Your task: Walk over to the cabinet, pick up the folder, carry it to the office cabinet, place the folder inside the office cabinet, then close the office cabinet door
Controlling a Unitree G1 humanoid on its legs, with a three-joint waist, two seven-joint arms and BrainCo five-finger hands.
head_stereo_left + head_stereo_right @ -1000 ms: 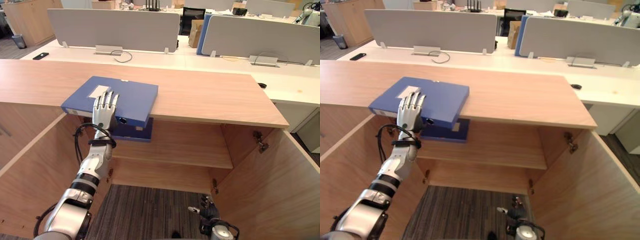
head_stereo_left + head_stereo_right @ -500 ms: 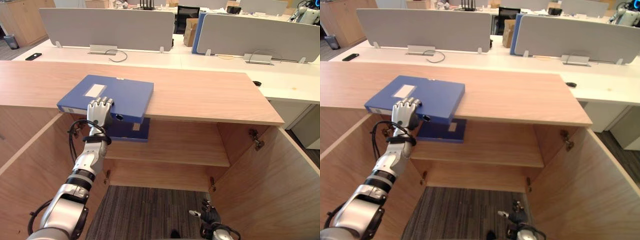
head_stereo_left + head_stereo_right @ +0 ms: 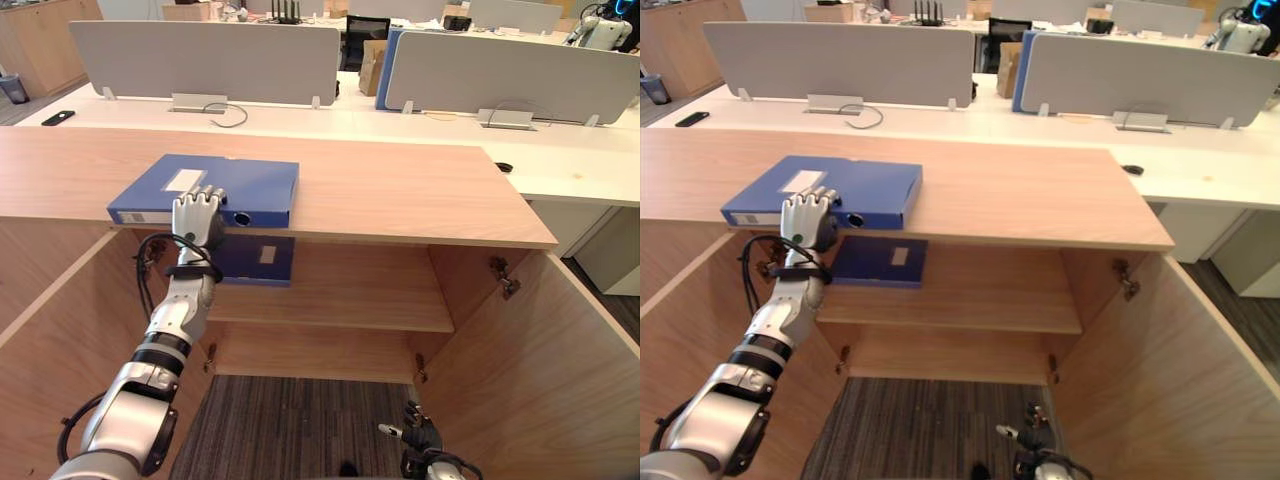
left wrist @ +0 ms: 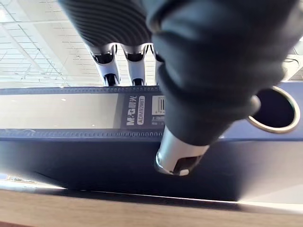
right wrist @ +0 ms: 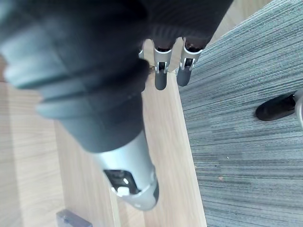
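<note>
A blue folder lies flat on the wooden cabinet top, its labelled spine along the front edge. My left hand reaches up to that spine. Its fingers curl over the folder's top edge and the thumb lies below against the spine. A second blue folder lies on the shelf inside the open cabinet, just under the first. My right hand hangs low by the floor with its fingers straight and nothing in it.
Both cabinet doors stand wide, the left door and the right door flanking me. Behind the cabinet are white desks with grey partition screens. A dark phone lies on the left desk. Grey carpet lies below.
My left hand has stayed at the folder's front edge and its fingers have curled over it. The camera has shifted. The right hand hangs as before.
</note>
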